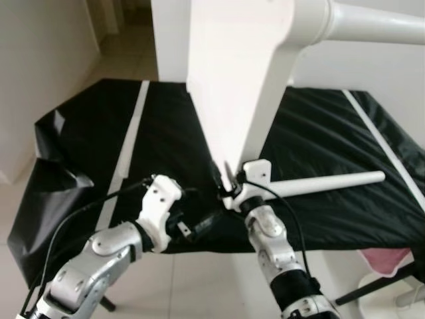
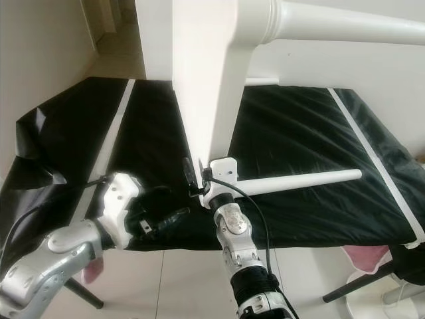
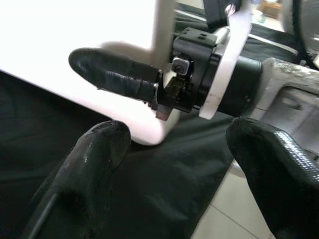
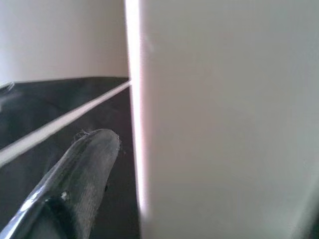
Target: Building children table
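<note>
left end effector (image 3: 169,174): fingers spread, low | right end effector (image 1: 228,181): raised, fingers clamped

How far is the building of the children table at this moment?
Done: one leg looks fitted to the white table top, which stands on edge. In hand: the right hand grips the top's lower corner; the left hand waits open nearby. Left: a loose leg lies on the black cover.

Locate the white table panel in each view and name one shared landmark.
Left eye: white table panel upright, centre, right gripper at its foot.
Right eye: panel just left of centre.
Left wrist: panel behind that gripper's fingers.
Right wrist: panel beside its fingers.
Landmark: black cloth.
</note>
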You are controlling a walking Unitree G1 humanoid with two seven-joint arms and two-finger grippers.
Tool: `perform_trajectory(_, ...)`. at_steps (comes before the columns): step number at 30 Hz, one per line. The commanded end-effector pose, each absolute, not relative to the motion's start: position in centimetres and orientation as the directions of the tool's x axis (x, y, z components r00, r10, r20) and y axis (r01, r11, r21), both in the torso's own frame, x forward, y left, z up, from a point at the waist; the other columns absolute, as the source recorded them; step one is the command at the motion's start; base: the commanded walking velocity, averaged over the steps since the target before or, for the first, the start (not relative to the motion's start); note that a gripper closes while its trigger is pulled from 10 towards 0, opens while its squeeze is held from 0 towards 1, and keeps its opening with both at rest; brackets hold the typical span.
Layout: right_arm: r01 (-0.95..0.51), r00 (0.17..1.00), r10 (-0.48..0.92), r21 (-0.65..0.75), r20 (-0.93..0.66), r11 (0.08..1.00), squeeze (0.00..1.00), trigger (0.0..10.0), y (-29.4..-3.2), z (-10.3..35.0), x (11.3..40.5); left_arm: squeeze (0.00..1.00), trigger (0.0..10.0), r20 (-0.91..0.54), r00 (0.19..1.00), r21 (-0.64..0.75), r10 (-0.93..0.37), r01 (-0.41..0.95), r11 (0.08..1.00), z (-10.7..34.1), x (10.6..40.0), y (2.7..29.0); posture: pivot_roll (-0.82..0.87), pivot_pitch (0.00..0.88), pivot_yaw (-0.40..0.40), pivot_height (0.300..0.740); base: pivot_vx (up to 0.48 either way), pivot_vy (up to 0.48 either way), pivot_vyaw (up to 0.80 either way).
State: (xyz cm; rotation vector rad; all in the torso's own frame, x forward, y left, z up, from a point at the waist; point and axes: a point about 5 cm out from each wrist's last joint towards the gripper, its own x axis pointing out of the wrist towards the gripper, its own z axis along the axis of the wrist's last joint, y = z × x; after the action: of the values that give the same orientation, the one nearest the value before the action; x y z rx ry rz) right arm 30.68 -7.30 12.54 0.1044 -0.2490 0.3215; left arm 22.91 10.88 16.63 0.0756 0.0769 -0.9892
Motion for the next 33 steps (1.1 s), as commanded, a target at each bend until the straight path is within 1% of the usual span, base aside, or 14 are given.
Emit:
perform_trajectory(1, -0.317, 0.921, 0.294, 0.053, 0.254, 0.947, 0.0, 10.0, -8.0, 12.3, 30.3, 0.0, 10.0, -0.106, 0.316, 0.0, -0.943, 0.948, 0.318, 16.7, 21.5, 10.2, 0.08, 0.0, -0.07, 0.74, 0.0, 0.0, 0.0)
perform_trajectory(3, -0.312, 0.923, 0.291, 0.046, 0.252, 0.949, 0.0, 10.0, -8.4, 12.2, 30.0, 0.0, 10.0, -0.107, 0.313, -0.001, -0.944, 0.949, 0.315, 16.8, 21.5, 10.2, 0.08, 0.0, -0.07, 0.74, 0.0, 0.0, 0.0)
perform_trajectory(5, -0.303, 0.927, 0.287, 0.034, 0.24, 0.952, 0.0, 10.0, -9.4, 11.8, 29.2, 0.0, 10.0, -0.112, 0.308, 0.003, -0.945, 0.951, 0.309, 16.8, 21.4, 10.2, 0.08, 0.0, -0.069, 0.74, 0.0, 0.0, 0.0)
perform_trajectory(6, -0.303, 0.927, 0.287, 0.034, 0.24, 0.952, 0.0, 10.0, -9.4, 11.8, 29.2, 0.0, 10.0, -0.112, 0.308, 0.003, -0.945, 0.951, 0.309, 16.8, 21.4, 10.2, 0.08, 0.0, -0.069, 0.74, 0.0, 0.0, 0.0)
perform_trajectory(9, -0.26, 0.941, 0.252, 0.003, 0.225, 0.966, 0.0, 10.0, -11.5, 11.4, 27.7, 0.0, 10.0, -0.108, 0.292, -0.006, -0.95, 0.956, 0.294, 17.1, 21.3, 10.2, 0.07, 0.0, -0.065, 0.74, 0.0, 0.0, 0.0)
perform_trajectory(10, -0.26, 0.941, 0.252, 0.003, 0.225, 0.966, 0.0, 10.0, -11.5, 11.4, 27.7, 0.0, 10.0, -0.108, 0.292, -0.006, -0.95, 0.956, 0.294, 17.1, 21.3, 10.2, 0.07, 0.0, -0.065, 0.74, 0.0, 0.0, 0.0)
perform_trajectory(13, -0.212, 0.955, 0.211, -0.017, 0.208, 0.977, 0.0, 10.0, -13.5, 11.2, 26.7, 0.0, 10.0, -0.114, 0.255, -0.032, -0.96, 0.965, 0.26, 17.0, 21.0, 10.1, 0.06, 0.0, -0.056, 0.74, 0.0, 0.0, 0.0)
perform_trajectory(15, -0.194, 0.96, 0.195, -0.023, 0.202, 0.981, 0.0, 10.0, -14.2, 11.2, 26.4, 0.0, 10.0, -0.12, 0.234, -0.046, -0.965, 0.969, 0.241, 16.9, 20.8, 10.1, 0.06, 0.0, -0.055, 0.74, 0.0, 0.0, 0.0)
perform_trajectory(19, -0.193, 0.962, 0.195, -0.03, 0.193, 0.981, 0.0, 10.0, -14.5, 11.2, 26.1, 0.0, 10.0, -0.126, 0.21, -0.059, -0.97, 0.974, 0.219, 16.8, 20.6, 10.1, 0.06, 0.0, -0.053, 0.74, 0.0, 0.0, 0.0)
perform_trajectory(20, -0.204, 0.962, 0.206, -0.032, 0.178, 0.978, 0.0, 10.0, -14.6, 11.0, 25.7, 0.0, 10.0, -0.137, 0.192, -0.066, -0.972, 0.977, 0.202, 16.7, 20.5, 10.1, 0.06, 0.0, -0.052, 0.74, 0.0, 0.0, 0.0)
perform_trajectory(22, -0.204, 0.962, 0.206, -0.032, 0.178, 0.978, 0.0, 10.0, -14.6, 11.0, 25.7, 0.0, 10.0, -0.137, 0.192, -0.066, -0.972, 0.977, 0.202, 16.7, 20.5, 10.1, 0.06, 0.0, -0.052, 0.74, 0.0, 0.0, 0.0)
perform_trajectory(28, -0.252, 0.957, 0.257, -0.056, 0.132, 0.966, 0.0, 10.0, -14.5, 10.4, 24.4, 0.0, 10.0, -0.149, 0.169, -0.072, -0.974, 0.981, 0.181, 16.7, 20.3, 10.2, 0.06, 0.0, -0.052, 0.74, 0.0, 0.0, 0.0)
perform_trajectory(33, -0.249, 0.96, 0.254, -0.06, 0.115, 0.967, 0.0, 10.0, -14.9, 10.2, 23.3, 0.0, 10.0, -0.151, 0.155, -0.092, -0.976, 0.981, 0.17, 16.6, 20.2, 10.4, 0.06, 0.0, -0.056, 0.74, 0.0, 0.0, 0.0)
